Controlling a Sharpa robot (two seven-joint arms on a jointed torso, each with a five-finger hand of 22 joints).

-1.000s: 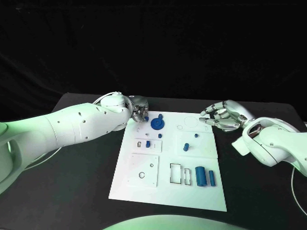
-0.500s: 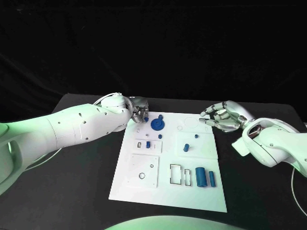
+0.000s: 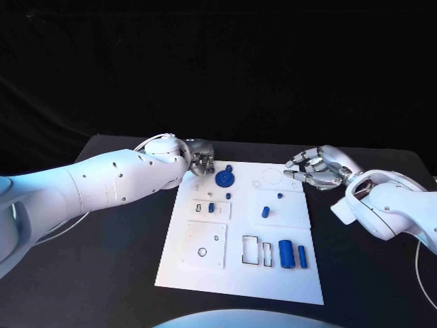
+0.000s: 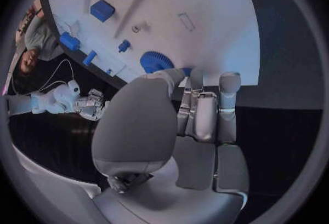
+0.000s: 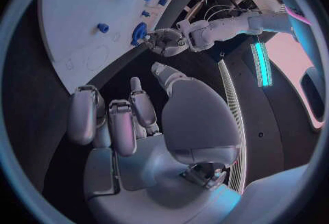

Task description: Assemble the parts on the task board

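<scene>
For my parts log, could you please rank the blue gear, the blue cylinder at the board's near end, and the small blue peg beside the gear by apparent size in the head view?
1. Blue cylinder, largest.
2. Blue gear, slightly smaller, though it lies farther away, so this is unsure.
3. Small blue peg, clearly smallest.

One white task board (image 3: 240,273) carries several blue parts: one gear (image 3: 224,179), two cylinders (image 3: 285,253), some small pegs (image 3: 211,206).

The left hand (image 3: 200,158) is crowding the blue gear (image 3: 223,178) at the task board (image 3: 240,273)'s far left corner; the right hand (image 3: 317,168) is hovering beside the far right edge, leaving the near half open.
</scene>
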